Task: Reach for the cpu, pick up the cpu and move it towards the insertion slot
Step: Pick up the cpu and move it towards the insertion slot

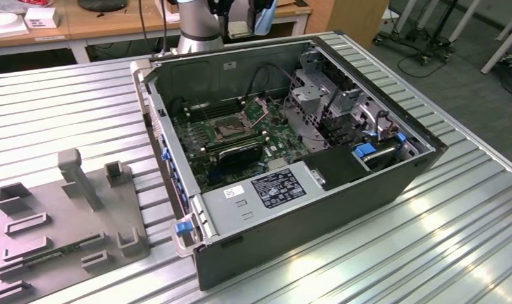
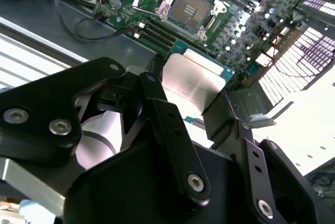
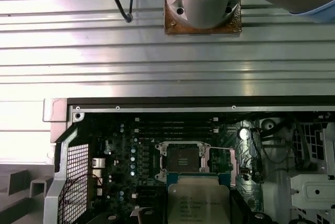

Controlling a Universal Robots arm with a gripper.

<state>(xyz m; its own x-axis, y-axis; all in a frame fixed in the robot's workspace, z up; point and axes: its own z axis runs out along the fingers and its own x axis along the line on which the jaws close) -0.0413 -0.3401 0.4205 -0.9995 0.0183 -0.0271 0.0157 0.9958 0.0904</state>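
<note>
The tool is clenched on the cpu: in the second wrist view its two black fingers grip the chip by opposite edges, and the silvery top with the thin green rim shows between them. The chip is in the air above the motherboard, close to the insertion slot but not yet over it; in both wrist views the socket lies just beyond the chip's far edge, with its metal bracket open. In the exterior view the socket sits toward the far left part of the open computer case, which lies on the ribbed metal desk.

To do this step well, I judge that the chip must stay level and the approach must be slow, because the grip is only on the thin edges. The chip's sides should be turned parallel to the socket frame before it comes over the socket. The fingers should also keep away from the raised bracket and from the memory slots beyond the socket.
</note>
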